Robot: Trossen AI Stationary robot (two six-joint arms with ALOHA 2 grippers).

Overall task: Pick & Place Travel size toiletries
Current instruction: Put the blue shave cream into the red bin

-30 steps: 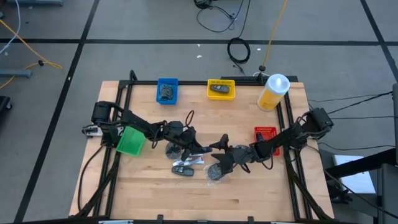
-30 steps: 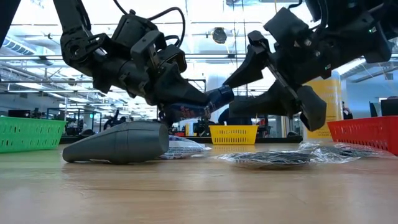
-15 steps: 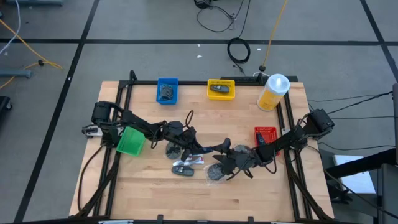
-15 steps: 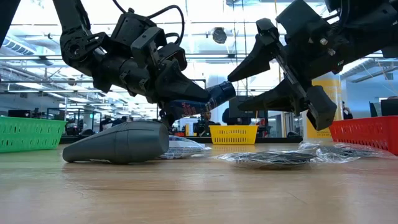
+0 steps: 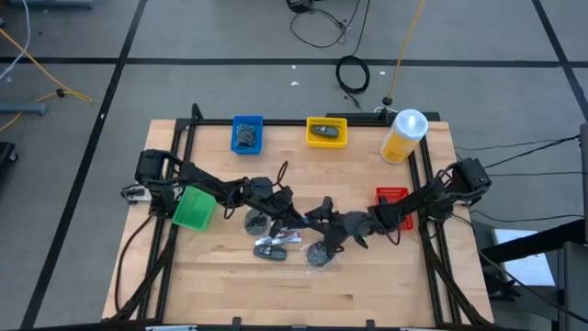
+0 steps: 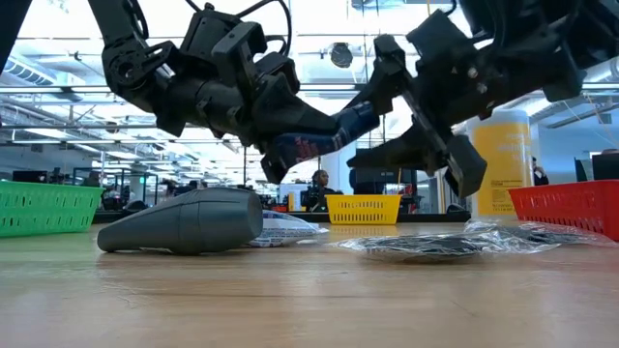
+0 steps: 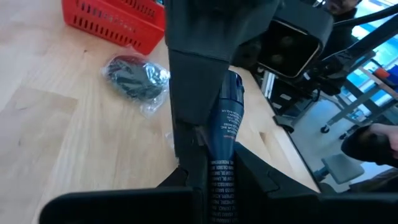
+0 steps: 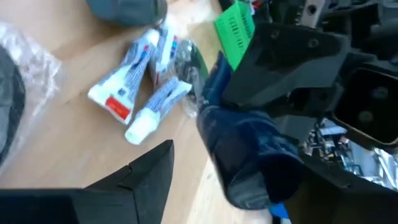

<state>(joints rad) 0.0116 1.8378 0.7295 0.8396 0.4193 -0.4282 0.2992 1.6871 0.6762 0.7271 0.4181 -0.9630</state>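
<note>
The left end effector [image 6: 290,121] holds a dark blue mini bottle [image 6: 324,130] up in the air, near the middle of the table [image 5: 230,285]. Its fingers are closed tight on the bottle's lower part. The bottle tilts up now, w/ its cap end higher than 0.5 s ago, and it pokes right in btwn the two spread fingers of the right end effector [image 6: 406,116]. Before, the bottle was lower and the right end effector sat a bit more to the side. Now it has slid in closer & its wide-open fingers sit above and below the bottle's cap end. They don't look closed on it yet.

In the left wrist view the bottle [image 7: 222,134] shows white letters on its side.

The rest of the small things stay put on the table, same as before. A grey tube [image 6: 184,222] lies on its side, w/ a few slim white tubes [image 8: 134,78] just beside it. A flat grey disc in clear wrap [image 6: 435,245] lies under the right end effector. One more wrapped disc [image 5: 254,221] lies under the left arm.

Trays sit around the table: green [image 5: 193,209], blue [image 5: 246,134], yellow [image 5: 326,131], red [image 5: 390,196]. A tall yellow bottle [image 5: 404,136] stands at the back.
</note>
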